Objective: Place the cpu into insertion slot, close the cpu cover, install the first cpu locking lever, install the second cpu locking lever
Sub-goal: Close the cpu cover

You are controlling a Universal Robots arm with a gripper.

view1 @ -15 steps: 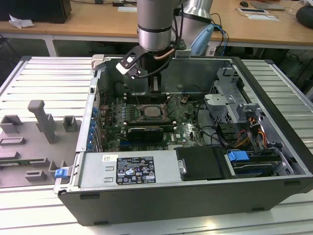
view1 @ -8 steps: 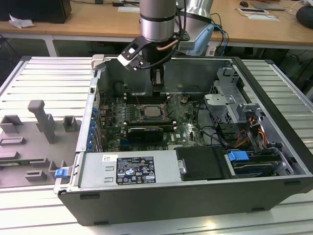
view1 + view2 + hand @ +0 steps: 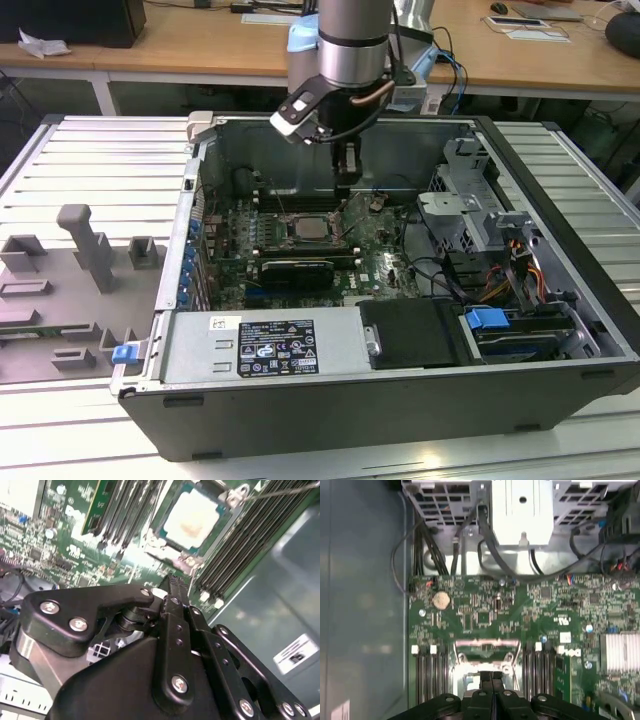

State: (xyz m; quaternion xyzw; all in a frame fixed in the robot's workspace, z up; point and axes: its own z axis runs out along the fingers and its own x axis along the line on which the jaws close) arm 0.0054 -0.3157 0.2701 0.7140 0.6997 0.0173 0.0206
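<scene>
Gripper [image 3: 172, 580] nearest, fingers clenched together on nothing, hovers just beside the insertion slot [image 3: 161, 542] where the cpu [image 3: 192, 519] sits seated; with a wire locking lever [image 3: 280, 492] apparently unlatched, cover-and-lever work seems in hand, calling for a precise, gentle push.

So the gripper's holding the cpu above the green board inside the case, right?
No. The cpu lies in the insertion slot, as the second wrist view shows; the gripper is shut with no chip in it. It does hang above the green board inside the case.
</scene>
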